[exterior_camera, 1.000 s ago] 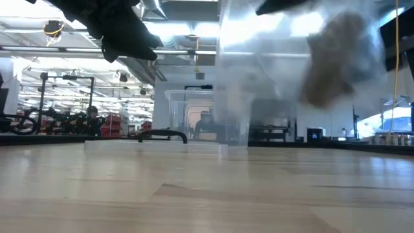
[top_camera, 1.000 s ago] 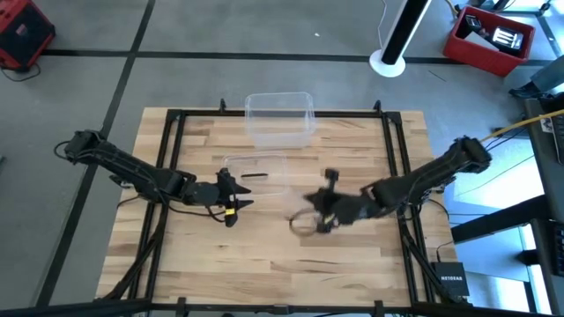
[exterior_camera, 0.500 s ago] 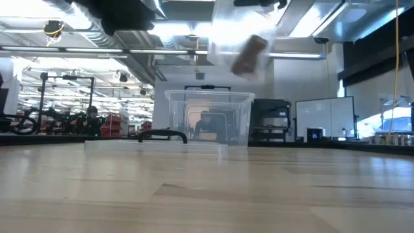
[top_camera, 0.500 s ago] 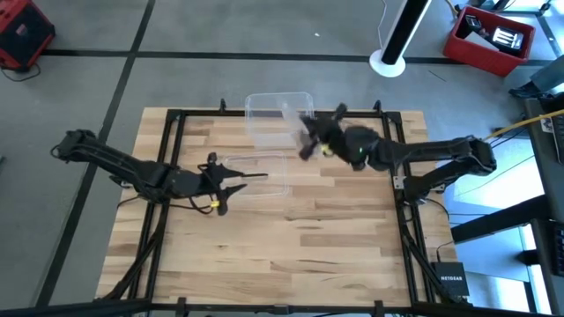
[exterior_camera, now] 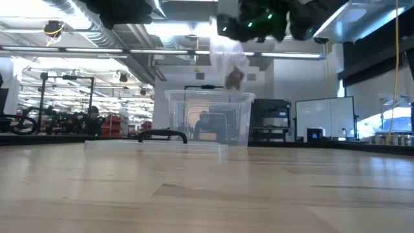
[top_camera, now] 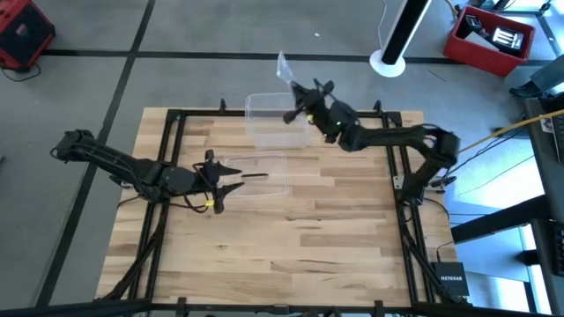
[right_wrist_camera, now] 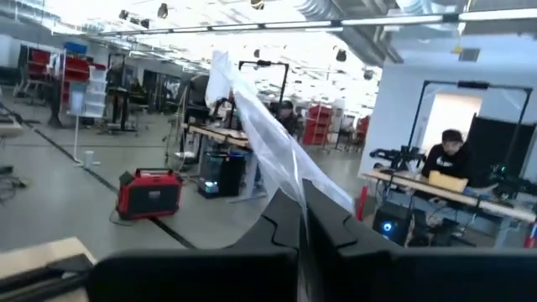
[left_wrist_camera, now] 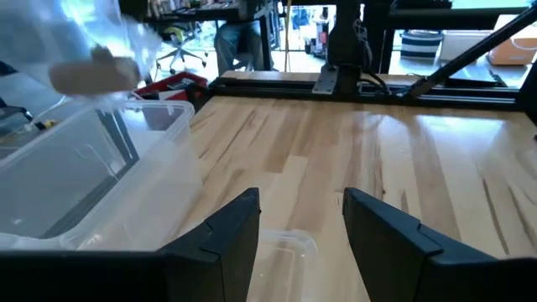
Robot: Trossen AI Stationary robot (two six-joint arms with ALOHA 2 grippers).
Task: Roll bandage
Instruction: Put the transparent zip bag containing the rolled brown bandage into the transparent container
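Two arms over the table (top_camera: 335, 238). From above: right gripper (top_camera: 300, 104) stretched to the far edge, above the clear box (top_camera: 264, 132), clamped on a clear bag (top_camera: 284, 66) sticking out past the table's edge. Left gripper (top_camera: 222, 182) well back, hovering over the lid (top_camera: 273, 180), fingers spread, nothing between them. No bandage to be made out here.

At table height: bag dangling just above the box's open top, with a brown lump low inside it, the bandage (exterior_camera: 233, 79). Bunched up, not laid out, so no long axis to read.

Past the left fingers: box just ahead and off to one side, bag and brown wad hanging over its far part, well apart from these open jaws.

Past the right fingers: pinched tight on a fold of the bag, film rising from between them. Bandage itself out of sight.

Judged: bandage below the right gripper, inside the bag, over the box, with the right arm far nearer. Probably to be let go into the box next, still in the bag. Task well along.
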